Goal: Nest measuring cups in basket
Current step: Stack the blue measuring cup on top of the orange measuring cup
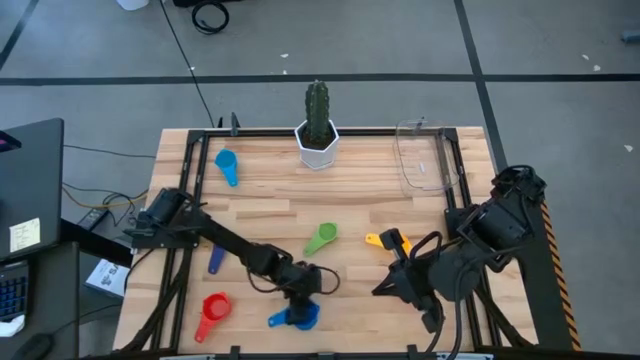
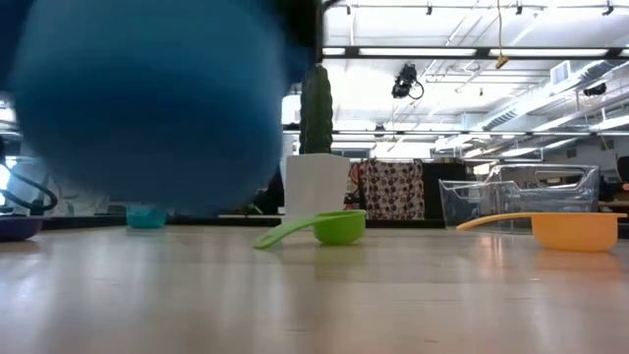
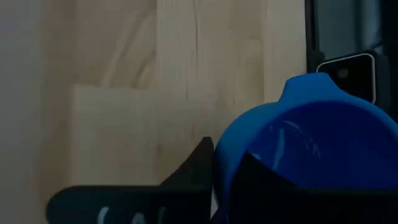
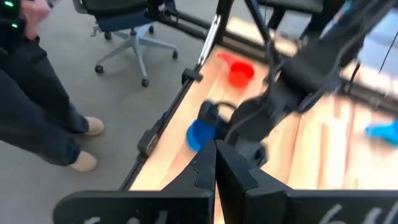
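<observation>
Here the left gripper pinches the blue measuring cup's rim at the table's near edge, for carrying to the clear basket; the right gripper moves, fingers shut.

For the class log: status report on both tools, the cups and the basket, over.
Left tool shut on blue cup at near edge. Right tool shut, empty, moving high above table. Basket empty, far right. Path unobstructed.

Overhead, table-level, two wrist views
</observation>
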